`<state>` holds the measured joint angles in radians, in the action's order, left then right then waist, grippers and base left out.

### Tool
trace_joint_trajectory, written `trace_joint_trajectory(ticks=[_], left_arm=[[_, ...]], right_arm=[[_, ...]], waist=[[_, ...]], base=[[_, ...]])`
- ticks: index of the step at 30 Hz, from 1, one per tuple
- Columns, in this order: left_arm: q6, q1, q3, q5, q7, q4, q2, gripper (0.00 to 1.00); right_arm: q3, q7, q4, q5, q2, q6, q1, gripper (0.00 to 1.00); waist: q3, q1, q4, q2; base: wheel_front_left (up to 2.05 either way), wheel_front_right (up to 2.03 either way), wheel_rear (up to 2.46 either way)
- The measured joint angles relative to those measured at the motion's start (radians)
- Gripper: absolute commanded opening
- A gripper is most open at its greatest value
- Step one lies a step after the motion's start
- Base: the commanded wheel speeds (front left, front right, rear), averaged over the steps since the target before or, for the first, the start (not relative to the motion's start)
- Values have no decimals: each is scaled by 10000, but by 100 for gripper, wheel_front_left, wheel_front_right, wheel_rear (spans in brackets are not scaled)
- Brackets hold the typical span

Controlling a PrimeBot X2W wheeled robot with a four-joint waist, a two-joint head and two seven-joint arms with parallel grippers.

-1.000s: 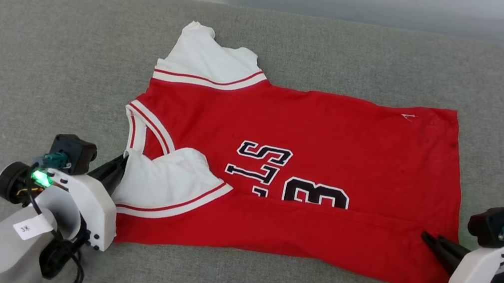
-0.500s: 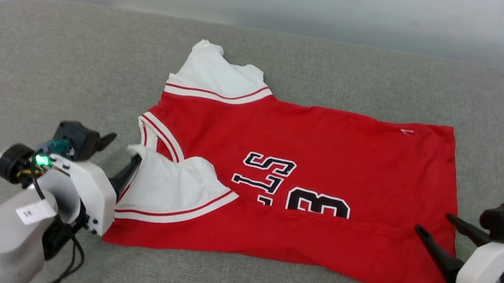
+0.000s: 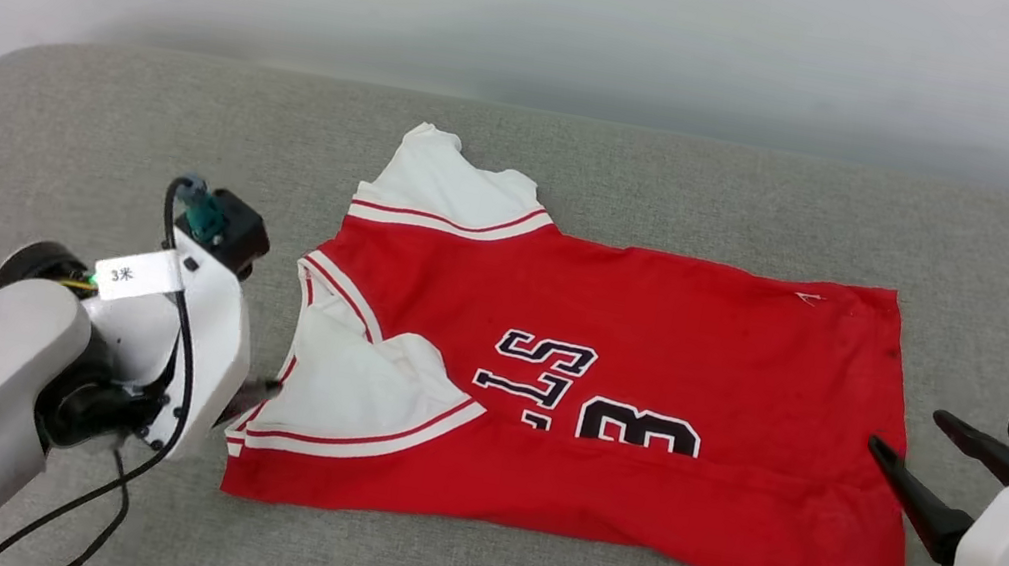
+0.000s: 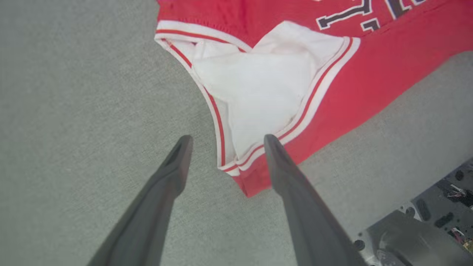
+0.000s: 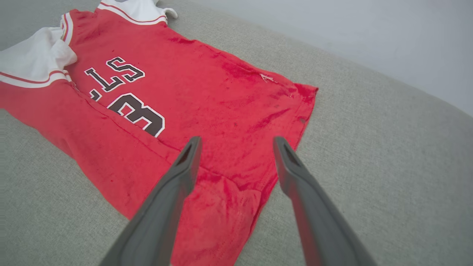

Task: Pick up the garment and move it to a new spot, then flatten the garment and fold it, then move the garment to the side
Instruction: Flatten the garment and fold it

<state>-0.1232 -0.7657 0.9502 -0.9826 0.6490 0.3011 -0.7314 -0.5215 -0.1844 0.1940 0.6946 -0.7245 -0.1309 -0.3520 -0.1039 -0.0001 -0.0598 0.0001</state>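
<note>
A red jersey-style shirt [image 3: 614, 361] with white sleeves, red-and-white striped trim and white-outlined black lettering lies flat near the middle of a broad grey woven cushion [image 3: 79, 155]. Its long axis runs side to side across the head view: the neckline and sleeves point to the robot's left, the straight hem to its right. The edge nearest the robot is folded up over the front and hides the lower part of the letters and of a large "3". One white sleeve sticks out on the far side; the other lies folded on the red cloth at the near left corner.

The left gripper [image 4: 225, 138] sits at that near left corner. Its pale grey forearm rises from the lower left, and the white wrist housing, which carries a small paper label [image 3: 138, 275], turns the fingers rightward towards the folded sleeve. The two dark fingers stand wide apart with nothing between them, either side of the striped sleeve edge; whether they touch the cloth cannot be told.

The right gripper [image 3: 906, 431] reaches in from the right edge, its fingers pointing left at the hem. Its jaws are likewise spread and empty, tips just beside the hem.

A pale wall [image 3: 548, 7] stands behind the cushion.
</note>
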Motion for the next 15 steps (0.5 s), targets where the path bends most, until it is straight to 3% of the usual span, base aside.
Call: trace_joint_trajectory(ticks=[6,15], left_arm=[[13,114,380,-483,1166,224,-56,100],[130,643,608,-711,1170,1670,431,100]], right_arm=[[276,-382,-397,-286,318,0,49,100],[169,-790,-698,-520,639,0,-104,100]], waist=[[-228,0,268,0],[-682,0,713,0]], base=[[0,0,0],[0,0,0]])
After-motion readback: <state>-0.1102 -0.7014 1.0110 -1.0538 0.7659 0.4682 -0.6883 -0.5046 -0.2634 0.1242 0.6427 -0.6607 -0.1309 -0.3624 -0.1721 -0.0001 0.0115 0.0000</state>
